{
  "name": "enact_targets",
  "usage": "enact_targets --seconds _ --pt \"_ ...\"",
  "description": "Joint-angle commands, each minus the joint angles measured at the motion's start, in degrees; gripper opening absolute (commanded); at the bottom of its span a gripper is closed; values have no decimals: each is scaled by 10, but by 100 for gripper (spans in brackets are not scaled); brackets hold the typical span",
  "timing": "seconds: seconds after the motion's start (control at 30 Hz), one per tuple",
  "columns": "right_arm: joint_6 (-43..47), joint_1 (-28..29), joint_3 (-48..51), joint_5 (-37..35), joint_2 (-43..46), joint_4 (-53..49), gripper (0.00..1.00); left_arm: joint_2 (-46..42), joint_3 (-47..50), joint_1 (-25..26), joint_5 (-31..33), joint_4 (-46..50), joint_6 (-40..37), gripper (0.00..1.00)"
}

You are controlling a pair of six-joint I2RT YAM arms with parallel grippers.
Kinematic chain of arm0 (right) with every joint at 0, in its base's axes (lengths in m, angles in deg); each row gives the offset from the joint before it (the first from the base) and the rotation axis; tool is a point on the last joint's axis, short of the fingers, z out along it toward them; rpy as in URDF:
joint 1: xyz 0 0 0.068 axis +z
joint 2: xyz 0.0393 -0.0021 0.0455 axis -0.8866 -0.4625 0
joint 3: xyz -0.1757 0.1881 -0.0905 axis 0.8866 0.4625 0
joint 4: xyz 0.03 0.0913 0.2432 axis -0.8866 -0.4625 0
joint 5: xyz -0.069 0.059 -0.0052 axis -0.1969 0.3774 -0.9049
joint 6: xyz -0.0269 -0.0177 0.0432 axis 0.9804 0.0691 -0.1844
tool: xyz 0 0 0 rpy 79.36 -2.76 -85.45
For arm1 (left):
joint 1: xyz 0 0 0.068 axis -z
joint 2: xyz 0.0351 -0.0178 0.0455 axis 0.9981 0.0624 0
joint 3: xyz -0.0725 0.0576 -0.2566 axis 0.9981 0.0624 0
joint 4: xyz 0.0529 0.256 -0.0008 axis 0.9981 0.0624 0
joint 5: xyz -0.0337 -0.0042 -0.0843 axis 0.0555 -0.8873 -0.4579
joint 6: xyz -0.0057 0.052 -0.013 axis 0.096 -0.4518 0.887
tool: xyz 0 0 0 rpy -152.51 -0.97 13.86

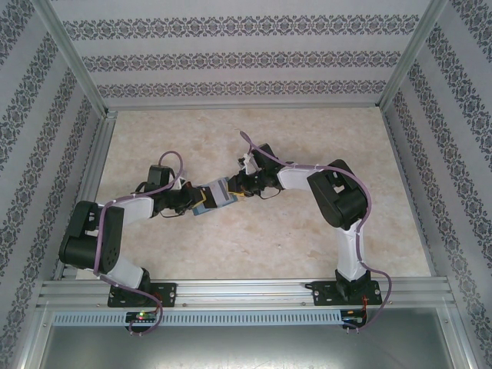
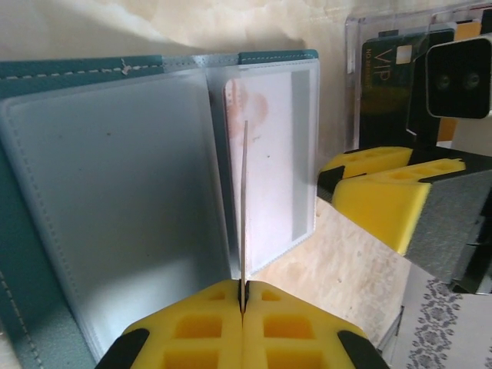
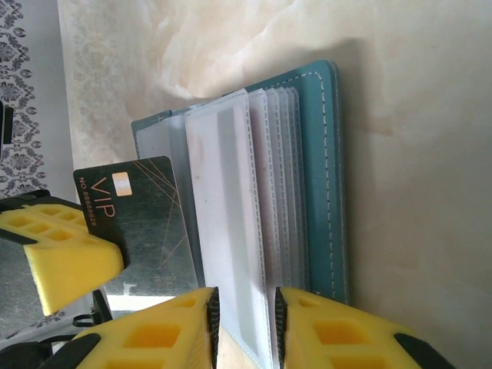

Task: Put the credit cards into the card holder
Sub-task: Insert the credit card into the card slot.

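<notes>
Yellow fingers (image 2: 192, 327) of the left gripper (image 2: 244, 298) are pressed together on a credit card (image 2: 244, 200), seen edge-on and aimed at the open teal card holder (image 2: 115, 192), which is laid at the middle of the table (image 1: 307, 246) between both arms. One clear sleeve (image 3: 238, 231) on the holder's right side is near the part-open right gripper (image 3: 244, 315). A pale reddish card (image 2: 269, 154) is already sleeved; the held card is not yet inserted, and a VIP card (image 2: 392, 69) is seen in a clear tray (image 2: 354, 84) beyond, so the task is judged partway done
</notes>
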Motion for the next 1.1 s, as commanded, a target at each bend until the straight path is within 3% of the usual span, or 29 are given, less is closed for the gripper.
enact_targets --seconds 0.0,0.43,1.07 --pt "20 9 -14 -8 -7 -17 29 13 -11 -9 -25 -31 17 0" --pt "27 8 -15 -11 -6 -26 29 71 -28 -15 -20 -43 10 0" --pt "33 8 -27 -13 -6 -43 29 83 -34 -23 -16 -13 -24 0"
